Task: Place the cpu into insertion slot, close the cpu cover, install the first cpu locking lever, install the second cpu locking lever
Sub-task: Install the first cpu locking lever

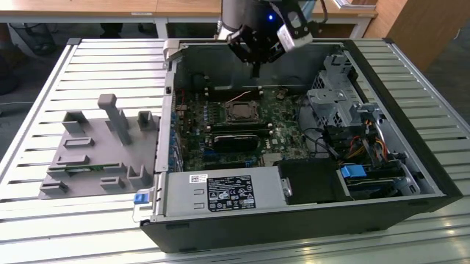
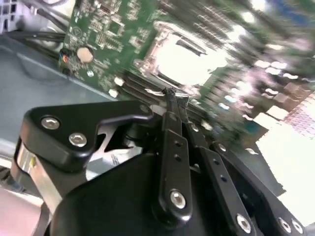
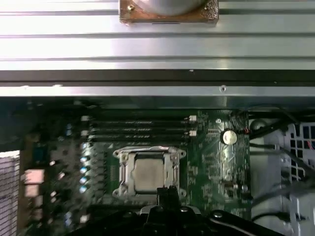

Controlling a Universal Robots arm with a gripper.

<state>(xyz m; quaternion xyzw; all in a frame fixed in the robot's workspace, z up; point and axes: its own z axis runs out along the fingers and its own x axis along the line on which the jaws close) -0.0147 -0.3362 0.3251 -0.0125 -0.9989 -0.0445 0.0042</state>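
The cpu lies flat in the insertion slot on the green motherboard, its silvery top showing. The cpu cover, a silver frame, lies down around it. A thin wire lever runs along one edge of the frame; whether it is latched I cannot tell. My gripper hangs above the case's back part, a short way off the socket and touching nothing. In the second wrist view the gripper has its two thin fingers pressed together with nothing between them. The cpu glares white there.
The open black computer case lies on a slatted metal table. Memory slots run beside the socket. A drive cage and cables fill the exterior view's right. A grey fixture stands outside the case on the left.
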